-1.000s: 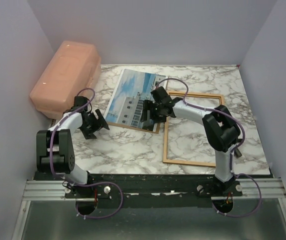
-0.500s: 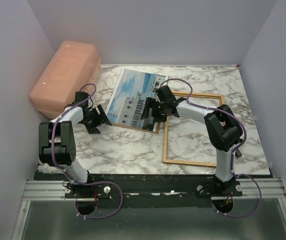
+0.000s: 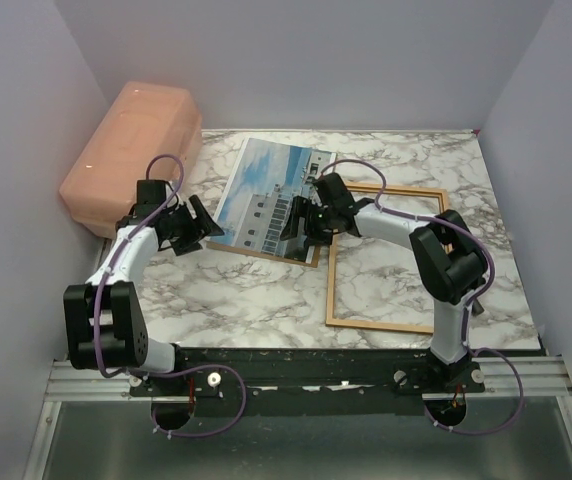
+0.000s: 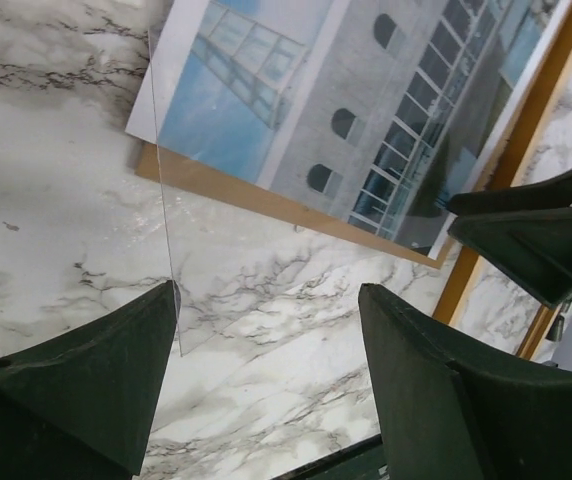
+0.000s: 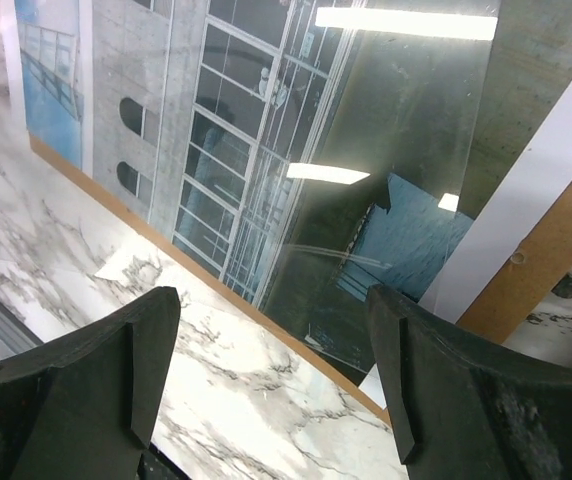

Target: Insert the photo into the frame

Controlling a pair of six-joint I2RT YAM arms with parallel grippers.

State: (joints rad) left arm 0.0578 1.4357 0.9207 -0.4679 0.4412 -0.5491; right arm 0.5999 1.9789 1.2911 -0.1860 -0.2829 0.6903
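Both spread wide, left gripper (image 3: pixel 196 222), right gripper (image 3: pixel 299 226), photo (image 3: pixel 264 192) lying lengthwise away from arms, far end leaning right

My workspace, evenly lit: marble table (image 3: pixel 256 295); pale walls (image 3: pixel 316 60) at 9, 12 and 3 o'clock; metal rail (image 3: pixel 536 380) at 6 o'clock.
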